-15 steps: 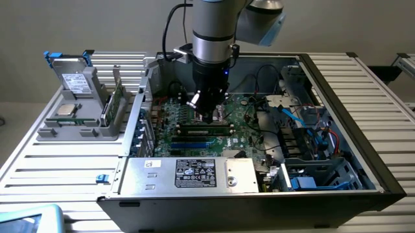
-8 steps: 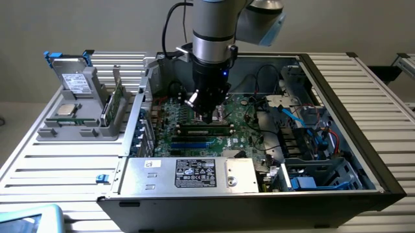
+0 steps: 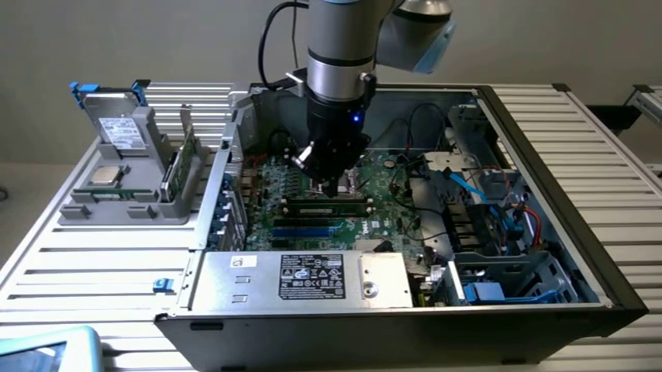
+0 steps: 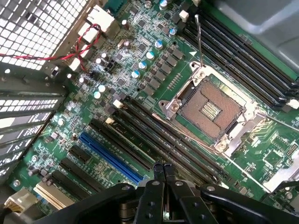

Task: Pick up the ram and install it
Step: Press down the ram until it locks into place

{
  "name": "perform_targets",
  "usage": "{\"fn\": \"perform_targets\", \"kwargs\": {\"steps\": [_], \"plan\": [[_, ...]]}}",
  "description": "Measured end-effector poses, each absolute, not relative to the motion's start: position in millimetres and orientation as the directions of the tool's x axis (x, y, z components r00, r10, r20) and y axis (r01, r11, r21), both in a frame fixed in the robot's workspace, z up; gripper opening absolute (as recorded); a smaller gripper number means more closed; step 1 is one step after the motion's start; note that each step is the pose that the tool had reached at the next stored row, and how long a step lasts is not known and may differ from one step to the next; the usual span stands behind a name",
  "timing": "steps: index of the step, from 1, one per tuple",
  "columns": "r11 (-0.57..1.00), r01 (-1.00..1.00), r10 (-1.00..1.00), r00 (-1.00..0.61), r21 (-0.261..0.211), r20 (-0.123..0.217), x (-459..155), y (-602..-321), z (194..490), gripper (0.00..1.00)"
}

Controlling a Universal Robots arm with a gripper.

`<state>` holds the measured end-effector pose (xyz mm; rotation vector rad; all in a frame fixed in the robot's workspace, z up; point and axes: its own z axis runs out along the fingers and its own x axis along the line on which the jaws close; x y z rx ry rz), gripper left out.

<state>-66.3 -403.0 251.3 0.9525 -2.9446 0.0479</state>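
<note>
**Claw shut over the motherboard, ram lying in its slot**

From the exterior view I see the arm reaching down into the open computer case (image 3: 538, 155), which sits on the slatted surface (image 3: 93, 256). My claw (image 3: 329, 184) hangs low over the motherboard (image 3: 388, 190), just above the memory slots. A ram (image 3: 329, 206) stick lies lengthwise in one of those slots, directly below the claw tip; I can't tell from here whether the tip touches it. Towards the surface's edge on the exterior view's left stands a grey holder (image 3: 124, 205) carrying a boxy drive (image 3: 119, 124) with blue tabs, a small silver processor chip (image 3: 107, 174), and another green board (image 3: 183, 167) standing on edge. The silver power supply (image 3: 305, 279) fills the near edge of the case.

In the wrist view my claw (image 4: 163, 171) is pressed fully together — the two fingertips (image 4: 159, 169) meet with no gap and nothing is gripped between them. Just past them run the long black slots (image 4: 154, 140) and a blue slot (image 4: 110, 156). Farther on sits the open processor socket (image 4: 210, 108) with its metal frame, and another bank of black slots (image 4: 243, 56) lies beyond it — near the case wall.
</note>
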Motion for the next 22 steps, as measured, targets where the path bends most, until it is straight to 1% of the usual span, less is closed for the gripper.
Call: {"fn": "perform_targets", "kwargs": {"steps": [22], "plan": [[0.945, -0.327, -0.325, -0.944, -0.017, 0.050, -66.3, -403.0, 251.3, 0.11]]}}
